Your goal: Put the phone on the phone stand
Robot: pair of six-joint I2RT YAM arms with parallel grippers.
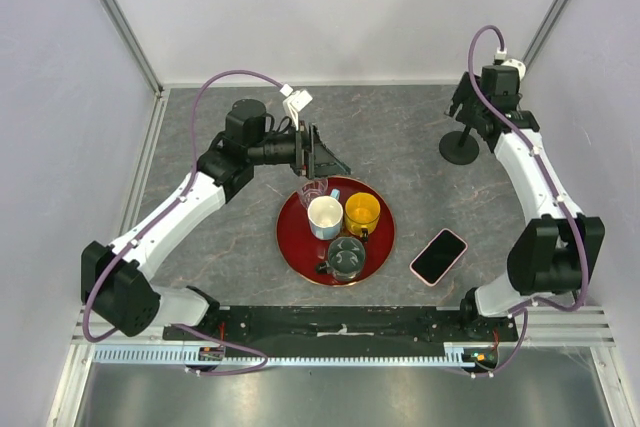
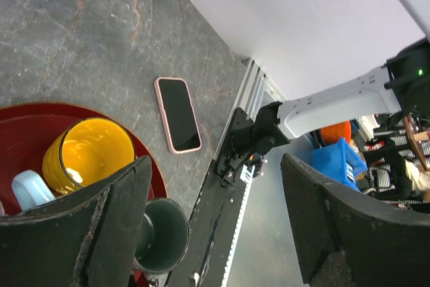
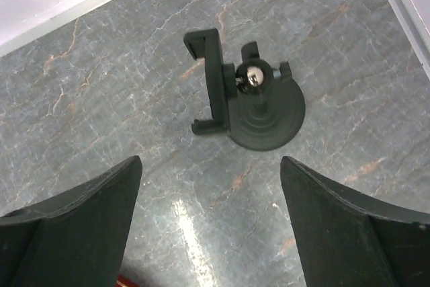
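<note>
Grey marbled tabletop, closed in by pale wall panels, carries everything. The phone, a flat rectangular smartphone with a black glass face, a pale pink case rim and rounded corners, lies screen-up at the near right. It is just right of the round red lacquered tray of cups and apart from both arms. The phone stand, a small black piece with a round disc base, a thin post and a clamp bracket on a shiny ball joint, sits at the far right.

The left fingers hang over the tray's far edge, spread wide with nothing between them. The right fingers hover above the stand, equally wide and empty.

The step in hand looks like the right arm's reach for the phone stand. Since the phone lies thin and flush on the tabletop, the fingers should probably straddle its narrow width and come down low enough to bite the pink edges rather than skid on the glass. The approach should also stay clear of the tray's rim. The bracket looks turned side-on, so the phone will likely need rotating to match its slot.
</note>
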